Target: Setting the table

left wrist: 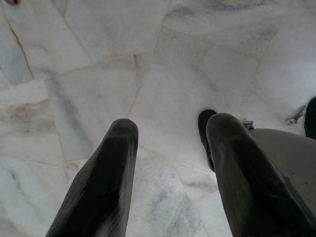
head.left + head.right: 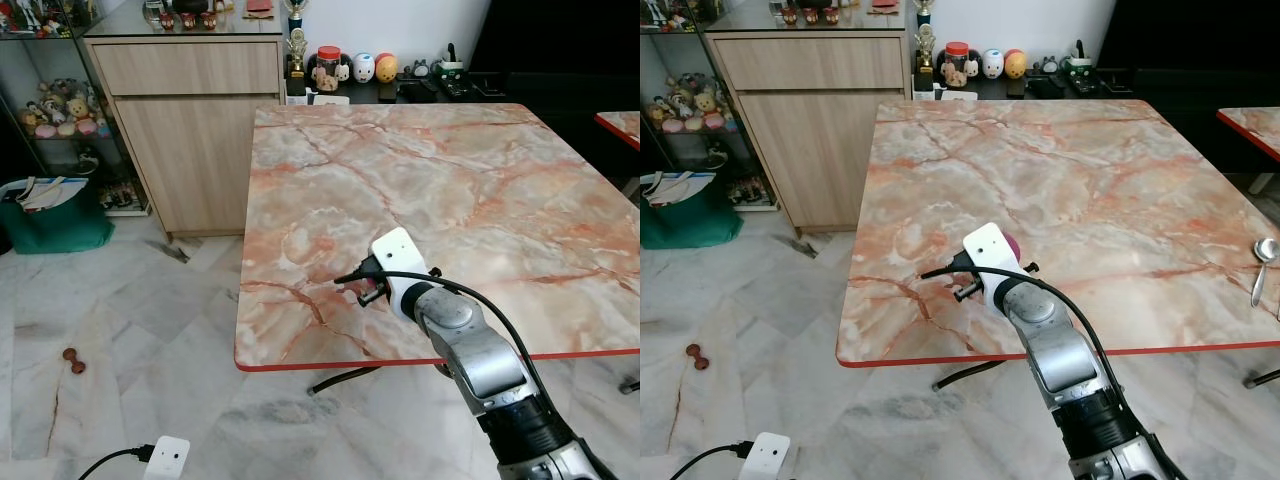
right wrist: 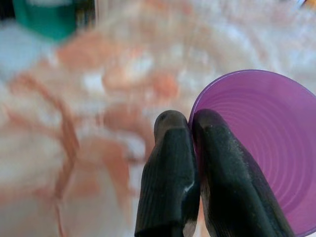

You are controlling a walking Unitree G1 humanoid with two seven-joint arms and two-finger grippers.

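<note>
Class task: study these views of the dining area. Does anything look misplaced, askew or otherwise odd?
One thing: a small reddish-brown object lies loose on the white marble floor, left of the pink marble-patterned table; what it is cannot be told. On the table's right edge a metal spoon lies alone. The right tool pinches a purple plastic cup's rim.

head views down on table (image 2: 450, 190), wrist close-ups

The purple cup (image 3: 256, 153) is cut off by the picture's edge, and the surface (image 3: 98, 113) behind it is blurred.
</note>
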